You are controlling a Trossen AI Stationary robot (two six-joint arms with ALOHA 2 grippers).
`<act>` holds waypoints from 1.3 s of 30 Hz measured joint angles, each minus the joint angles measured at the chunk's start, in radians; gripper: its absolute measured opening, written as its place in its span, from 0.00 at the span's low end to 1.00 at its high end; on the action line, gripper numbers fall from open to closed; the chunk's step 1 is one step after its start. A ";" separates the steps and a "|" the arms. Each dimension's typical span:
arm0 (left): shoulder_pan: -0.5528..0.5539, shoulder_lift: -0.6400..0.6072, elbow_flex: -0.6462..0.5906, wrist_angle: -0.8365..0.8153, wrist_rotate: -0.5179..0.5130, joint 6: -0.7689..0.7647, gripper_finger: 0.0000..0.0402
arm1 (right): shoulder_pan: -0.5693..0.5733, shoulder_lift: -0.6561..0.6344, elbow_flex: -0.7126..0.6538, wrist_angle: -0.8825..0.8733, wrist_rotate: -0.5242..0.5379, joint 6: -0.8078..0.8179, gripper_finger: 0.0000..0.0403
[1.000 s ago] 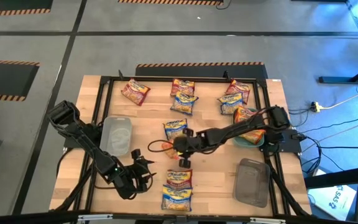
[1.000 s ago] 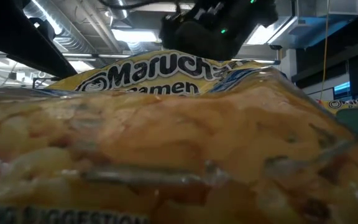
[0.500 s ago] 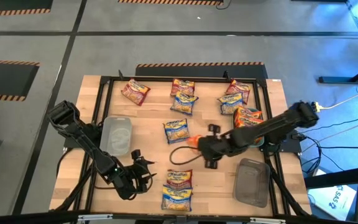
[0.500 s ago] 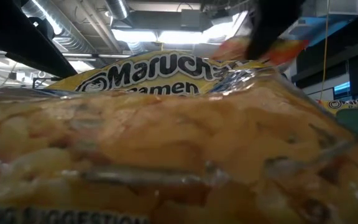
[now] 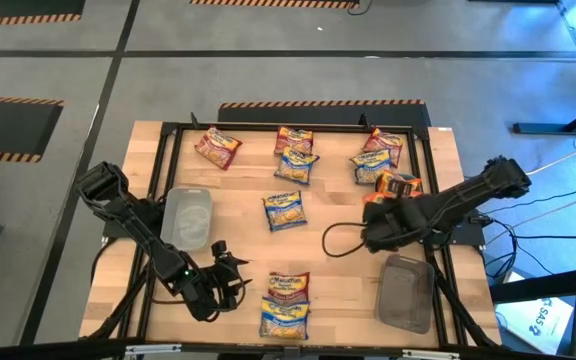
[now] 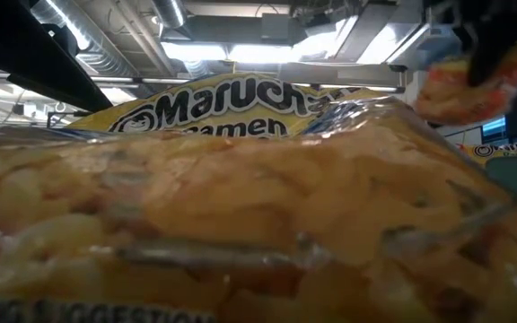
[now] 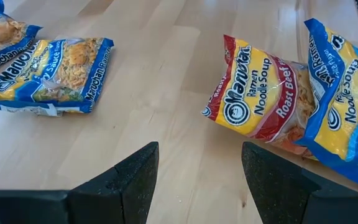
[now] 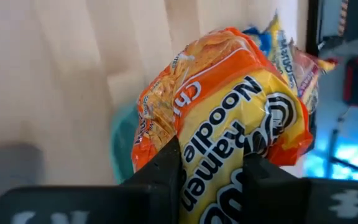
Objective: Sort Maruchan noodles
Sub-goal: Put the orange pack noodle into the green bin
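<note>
My right gripper (image 5: 376, 220) is shut on an orange-and-yellow Maruchan packet (image 8: 229, 106) in the air by the teal tray (image 8: 118, 140), right of the table's middle. The low view shows that packet (image 6: 474, 81) high at the right. Another orange packet (image 5: 400, 184) lies in the teal tray. My left gripper (image 7: 194, 180) hovers open near the table's near edge, facing a maroon packet (image 7: 260, 99) and a blue one (image 7: 344, 106) that lie flat. More packets lie along the far edge (image 5: 293, 140) and one blue packet in the middle (image 5: 284, 210). My right gripper pinches the orange packet between its two fingers (image 8: 166, 168), which close on the printed face (image 8: 219, 140) of the bag. Most of the packet sticks out past the fingertips. It is lifted clear of the table, crumpled where the fingers meet it.
A clear tray (image 5: 188, 215) sits at the table's left and a grey tray (image 5: 406, 292) at its near right. A black frame (image 5: 298, 126) rims the table. A blue-and-yellow packet (image 6: 240, 197) fills the low view. Bare wood lies between the middle packet and the near pair.
My right gripper has travelled from the table's middle toward the right edge, carrying the orange packet through the air to the teal tray. The left arm has kept still.
</note>
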 joint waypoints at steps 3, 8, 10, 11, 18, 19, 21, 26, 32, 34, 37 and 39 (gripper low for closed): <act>0.000 0.000 0.000 0.002 0.000 0.000 0.56 | 0.000 0.001 -0.062 0.004 -0.034 -0.098 0.19; 0.000 0.000 0.000 0.002 0.000 0.000 0.56 | 0.000 0.005 -0.176 0.003 -0.075 -0.145 0.19; 0.000 0.000 0.000 0.002 0.000 0.000 0.56 | 0.002 0.005 -0.222 0.003 -0.078 -0.149 0.19; 0.000 0.000 0.000 0.003 0.000 0.000 0.56 | 0.001 0.005 -0.244 0.004 -0.081 -0.149 0.19; 0.000 0.000 0.000 0.003 0.000 0.000 0.56 | 0.001 0.005 -0.362 0.043 -0.178 -0.198 0.19; 0.000 0.000 0.000 0.003 0.000 0.001 0.56 | 0.001 0.005 -0.370 0.050 -0.194 -0.198 0.19; 0.002 0.000 0.000 0.003 0.000 0.006 0.56 | 0.001 0.005 -0.379 0.086 -0.207 -0.193 0.19; 0.009 0.000 0.000 0.003 0.000 0.007 0.56 | 0.000 0.005 -0.398 0.188 -0.188 -0.172 0.19; 0.009 0.000 0.000 0.003 0.000 0.008 0.56 | 0.000 0.005 -0.445 0.192 -0.175 -0.067 0.23; 0.009 0.000 0.000 0.003 0.000 0.008 0.56 | 0.000 0.005 -0.450 0.181 -0.181 -0.040 0.29; 0.009 0.000 0.000 0.003 0.000 0.008 0.56 | 0.000 0.006 -0.438 0.174 -0.182 -0.027 0.40; 0.009 0.000 0.000 0.003 0.000 0.008 0.56 | 0.000 0.006 -0.405 0.154 -0.181 -0.011 0.48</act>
